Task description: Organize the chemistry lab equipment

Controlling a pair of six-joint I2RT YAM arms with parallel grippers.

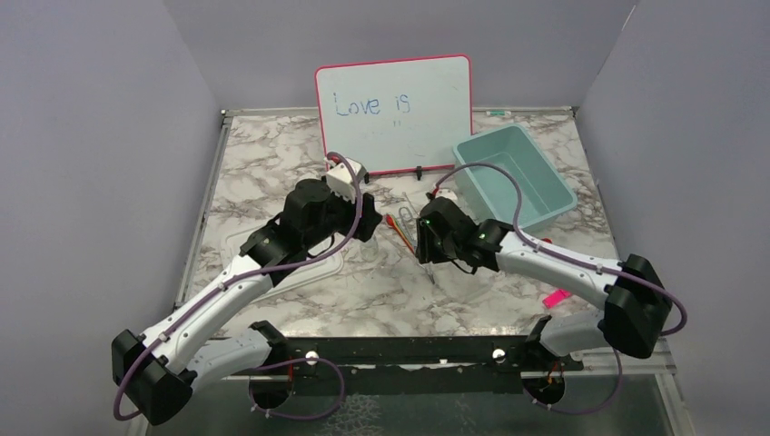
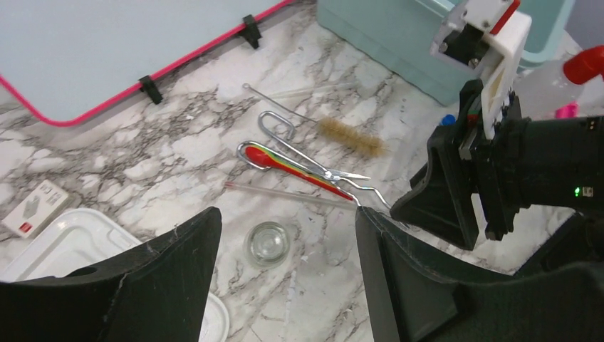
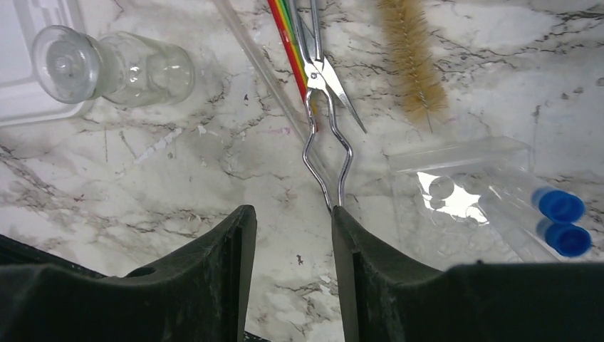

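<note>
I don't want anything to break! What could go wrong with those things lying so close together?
The metal tweezers lie on top of the rainbow stick, so the right tool, open just at their end, might drag both together. The little glass beaker sits well below the open left tool; a bump could send it rolling or crack it.

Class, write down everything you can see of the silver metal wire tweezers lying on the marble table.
The silver metal wire tweezers are thin, shiny bent wire, crossed at a small pivot, with a paperclip-like loop at one end and two bowed legs meeting at the other. They lie flat on the white marble table, partly over the red rainbow-striped stick. The bowed end reaches the black fingers of the right gripper; contact is unclear, and nothing grips them.
</note>
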